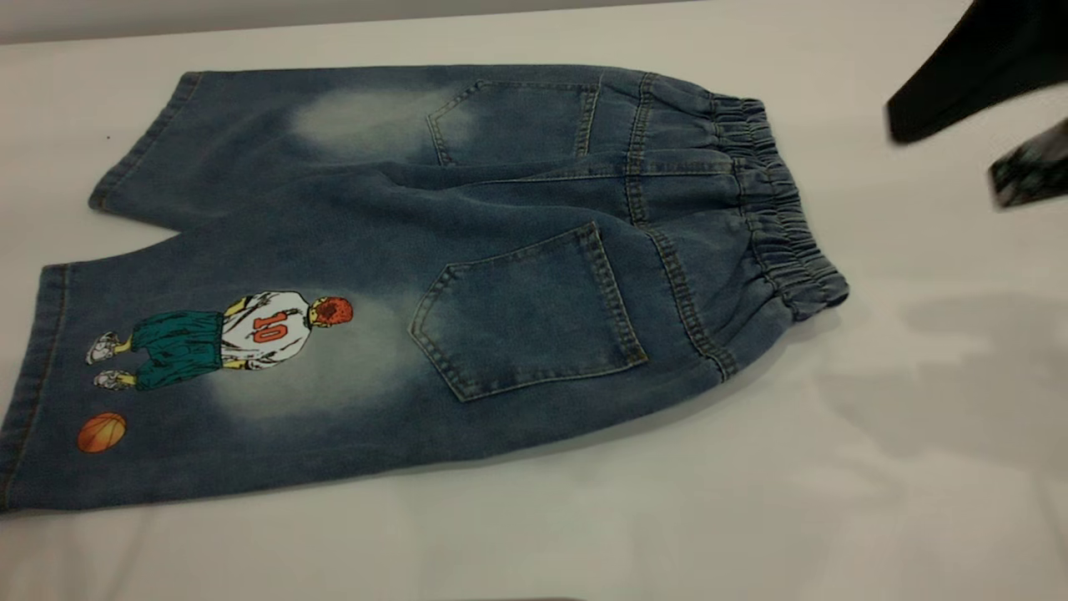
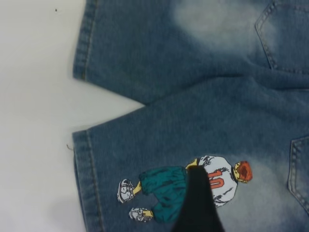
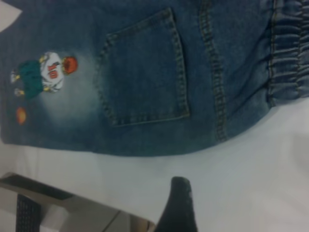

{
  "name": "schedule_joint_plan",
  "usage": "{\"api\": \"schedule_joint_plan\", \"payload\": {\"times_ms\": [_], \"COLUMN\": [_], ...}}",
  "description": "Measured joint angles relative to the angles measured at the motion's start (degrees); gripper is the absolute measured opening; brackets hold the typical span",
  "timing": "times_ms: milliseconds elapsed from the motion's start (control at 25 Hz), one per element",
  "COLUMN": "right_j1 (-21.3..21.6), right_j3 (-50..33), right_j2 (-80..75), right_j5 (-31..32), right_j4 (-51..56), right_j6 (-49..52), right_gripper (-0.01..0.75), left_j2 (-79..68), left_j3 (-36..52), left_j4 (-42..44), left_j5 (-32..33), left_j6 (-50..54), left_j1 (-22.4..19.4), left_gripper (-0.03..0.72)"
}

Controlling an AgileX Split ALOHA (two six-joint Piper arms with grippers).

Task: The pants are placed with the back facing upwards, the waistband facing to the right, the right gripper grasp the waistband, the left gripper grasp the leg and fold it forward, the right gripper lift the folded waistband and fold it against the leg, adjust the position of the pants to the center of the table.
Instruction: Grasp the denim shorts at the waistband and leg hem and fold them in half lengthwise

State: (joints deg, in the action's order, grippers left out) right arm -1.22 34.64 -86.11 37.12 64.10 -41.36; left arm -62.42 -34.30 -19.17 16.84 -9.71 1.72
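The pants [image 1: 467,267] lie flat on the white table [image 1: 876,467], back pockets up. The gathered waistband [image 1: 780,209] points right. The leg [image 1: 209,367] with the number-10 player print [image 1: 250,334] and the orange ball [image 1: 102,432] is the near one, at the left. My right gripper [image 1: 947,154] hovers open at the far right, beyond the waistband and off the cloth. In the right wrist view one black finger [image 3: 177,208] shows over bare table, short of the pants' near edge [image 3: 145,150]. My left gripper [image 2: 227,208] hangs open over the printed leg, one finger [image 2: 198,203] covering part of the player.
Bare tabletop [image 1: 584,534] runs along the near side and to the right of the pants. The unprinted leg [image 1: 275,125] lies toward the back. The right wrist view shows the table's near edge [image 3: 72,198] with dark furniture beyond it.
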Motion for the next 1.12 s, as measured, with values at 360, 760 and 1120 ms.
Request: {"api": "schedule_joint_plan", "payload": {"times_ms": [360, 760, 1120], "right_j1": [0.00, 0.00, 0.00], "right_j3": [0.56, 4.06, 8.16], "right_j2": [-17.08, -28.53, -33.90], "right_j5": [-4.08, -4.35, -3.58], "right_j4": [17.20, 27.88, 29.73], "right_j6": [-18.84, -30.08, -31.96], "right_gripper": [0.549, 0.549, 0.549], "left_j2": [-0.05, -0.05, -0.06], "left_j3": [0.00, 0.00, 0.00], "left_j4": [-0.06, -0.12, -0.12], "left_j5": [-0.76, -1.02, -1.02], "left_j6": [-0.02, -0.06, -0.06], "left_j1": [0.00, 0.00, 0.00], "left_gripper": [0.504, 0.504, 0.504]}}
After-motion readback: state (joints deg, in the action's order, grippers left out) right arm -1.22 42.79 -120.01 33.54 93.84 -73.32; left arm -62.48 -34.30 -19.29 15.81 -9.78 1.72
